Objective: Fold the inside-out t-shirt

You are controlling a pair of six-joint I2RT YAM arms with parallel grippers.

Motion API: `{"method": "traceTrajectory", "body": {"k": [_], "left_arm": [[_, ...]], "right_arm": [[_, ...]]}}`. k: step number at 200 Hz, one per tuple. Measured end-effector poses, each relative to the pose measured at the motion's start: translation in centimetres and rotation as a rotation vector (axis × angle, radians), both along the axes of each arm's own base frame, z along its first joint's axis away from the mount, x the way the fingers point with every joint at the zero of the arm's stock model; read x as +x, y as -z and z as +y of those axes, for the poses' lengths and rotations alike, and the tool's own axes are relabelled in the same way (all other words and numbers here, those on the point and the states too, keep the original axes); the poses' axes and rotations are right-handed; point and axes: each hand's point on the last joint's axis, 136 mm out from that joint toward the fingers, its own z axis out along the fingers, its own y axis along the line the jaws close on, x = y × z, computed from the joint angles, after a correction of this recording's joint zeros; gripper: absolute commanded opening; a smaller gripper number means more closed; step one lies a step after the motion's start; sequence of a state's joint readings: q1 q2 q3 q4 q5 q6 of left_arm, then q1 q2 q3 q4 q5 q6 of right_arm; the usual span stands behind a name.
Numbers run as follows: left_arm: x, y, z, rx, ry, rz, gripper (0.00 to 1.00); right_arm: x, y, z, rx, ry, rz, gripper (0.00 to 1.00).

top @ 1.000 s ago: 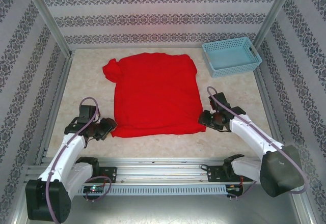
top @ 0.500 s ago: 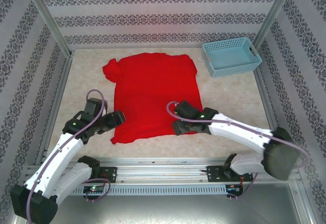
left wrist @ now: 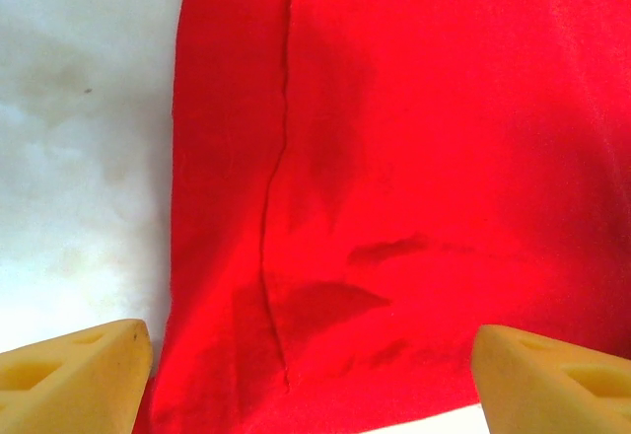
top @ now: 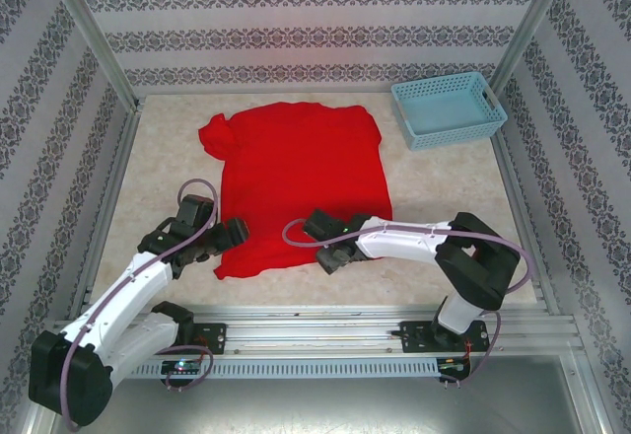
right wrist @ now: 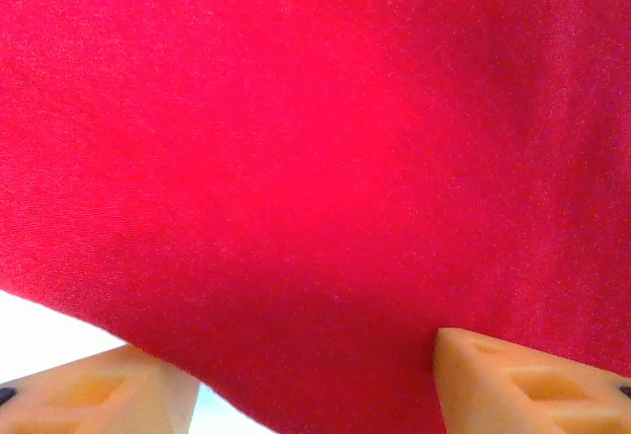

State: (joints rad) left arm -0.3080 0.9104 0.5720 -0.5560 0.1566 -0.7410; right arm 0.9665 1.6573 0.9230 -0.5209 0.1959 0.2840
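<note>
— While we look down from above, where does the inside-out t-shirt (top: pixel 296 173) lie from each tool?
— It is spread flat on the tabletop (top: pixel 158 158), running ahead of both. We judge its long axis to go from the near hem away to the collar. Our left tool (top: pixel 229 237) sits at the near-left corner and our right tool (top: pixel 315 239) over the near hem, so we judge the right one closer. The blue basket (top: pixel 449 108) stands well beyond the right tool and blocks nothing.
— And from our left wrist?
— The left tool (left wrist: pixel 311 395) is spread wide, with nothing between its fingers (left wrist: pixel 74 380). A side seam (left wrist: pixel 276 207) runs straight ahead, and bare tabletop (left wrist: pixel 79 158) lies to its left.
— Our right wrist?
— The right tool (right wrist: pixel 315 395) is parted more narrowly, and red cloth (right wrist: pixel 315 158) lies close ahead, its edge just past the left finger (right wrist: pixel 99 395). We cannot tell whether any fabric is pinched.
</note>
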Motion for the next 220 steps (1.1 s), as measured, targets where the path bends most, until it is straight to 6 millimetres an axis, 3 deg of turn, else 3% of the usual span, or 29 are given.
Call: {"method": "traceTrajectory", "body": {"k": [29, 55, 95, 115, 133, 171, 220], "left_arm": [[0.5, -0.3, -0.1, -0.001, 0.0, -0.024, 0.86], [0.7, 0.5, -0.2, 0.014, 0.017, 0.0, 0.86], [1.2, 1.2, -1.1, 0.001, 0.057, 0.013, 0.86], [1.4, 1.0, -2.3, -0.014, 0.105, -0.009, 0.86], [1.4, 0.7, -4.5, -0.022, 0.184, -0.036, 0.87], [1.0, -0.2, -12.3, 0.001, 0.451, -0.134, 0.9], [2.5, -0.7, -16.9, 0.045, 0.581, -0.228, 0.92]], "right_arm": [[0.3, -0.1, 0.1, -0.001, -0.02, -0.015, 0.23], [0.6, -1.5, 0.6, 0.037, -0.026, -0.046, 0.11], [1.2, -4.1, 1.4, 0.118, -0.032, -0.106, 0.0], [1.3, -4.8, 1.5, 0.141, -0.027, -0.121, 0.0], [1.6, -5.8, 1.4, 0.174, -0.013, -0.144, 0.0], [3.3, -9.1, 1.1, 0.319, 0.053, -0.205, 0.0], [3.9, -11.5, 2.4, 0.471, 0.089, -0.211, 0.0]]}}
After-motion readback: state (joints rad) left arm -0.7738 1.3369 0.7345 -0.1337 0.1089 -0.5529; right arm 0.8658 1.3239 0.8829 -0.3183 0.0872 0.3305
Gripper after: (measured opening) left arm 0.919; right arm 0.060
